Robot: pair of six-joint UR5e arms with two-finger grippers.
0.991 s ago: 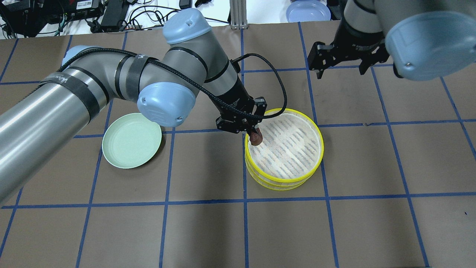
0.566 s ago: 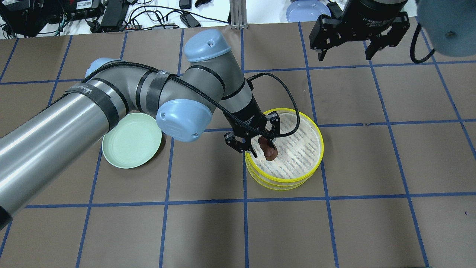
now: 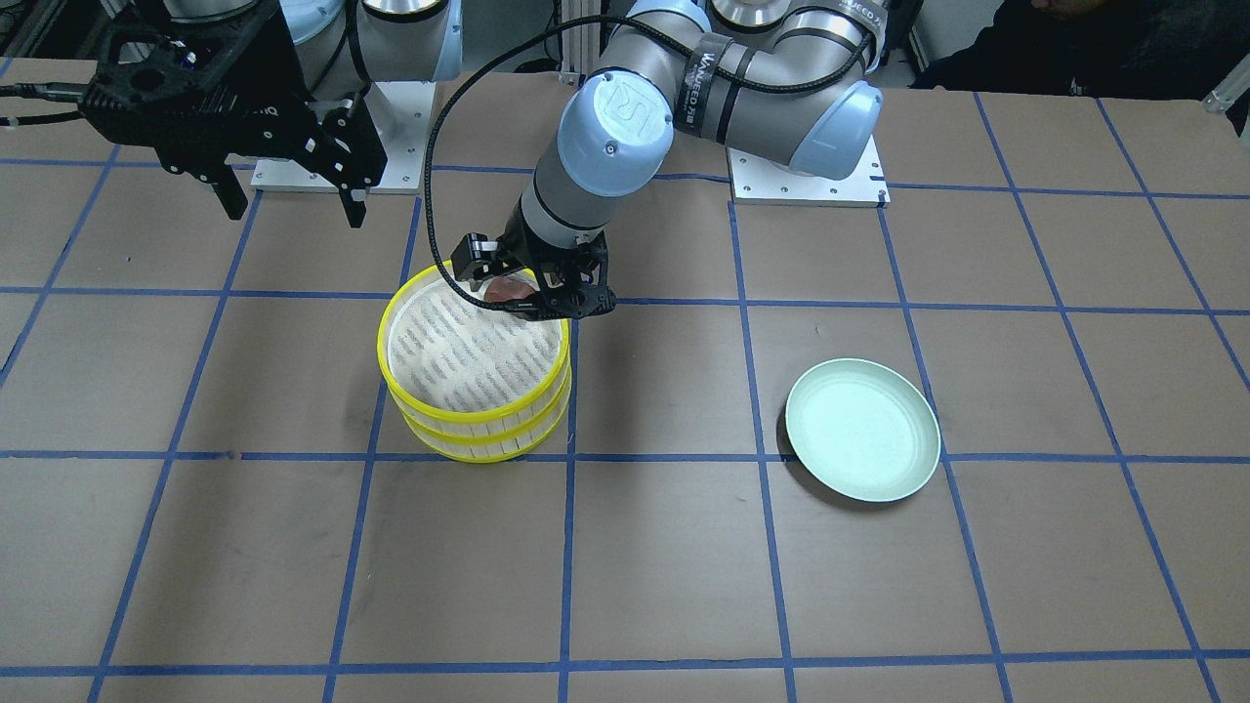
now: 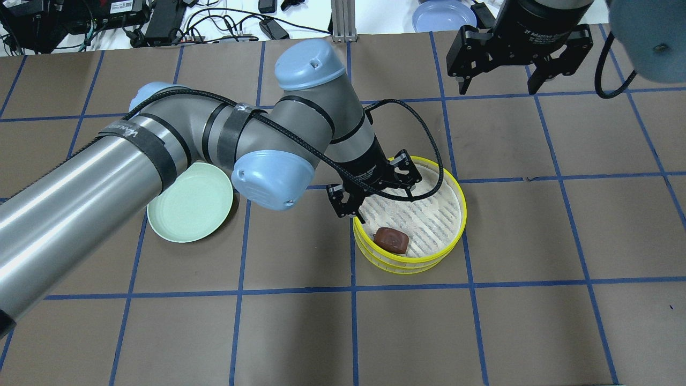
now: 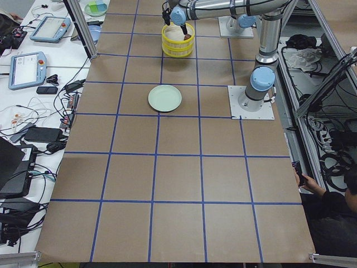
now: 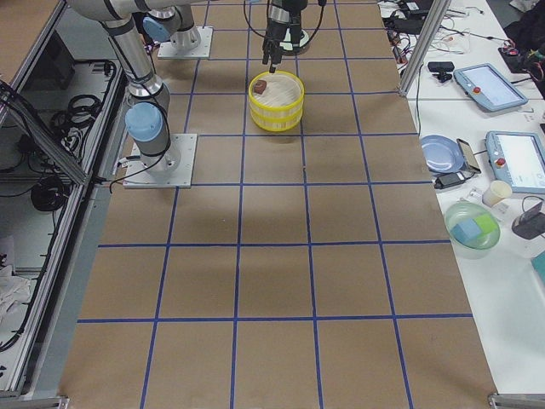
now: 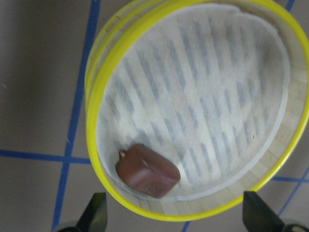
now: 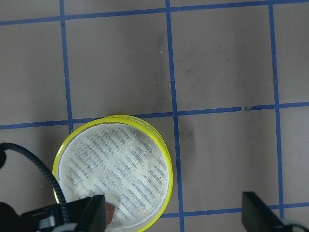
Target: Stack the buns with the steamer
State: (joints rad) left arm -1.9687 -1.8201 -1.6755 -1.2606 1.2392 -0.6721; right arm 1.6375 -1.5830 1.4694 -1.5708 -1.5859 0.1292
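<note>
The steamer [image 4: 461, 214] sits on the table [image 4: 482, 332] beneath our left jaws. The bun [image 4: 391, 240] lies in its top tier, against the wall on our side of those jaws. The plate [image 4: 187, 209] lies well to their left. Our right jaws hang well off to the steamer's right.

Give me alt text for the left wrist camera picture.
A dark reddish-brown bun lies inside a round yellow-rimmed steamer basket, on its white striped liner near the rim. The left gripper's fingertips stand wide apart at the bottom edge, holding nothing.
</note>
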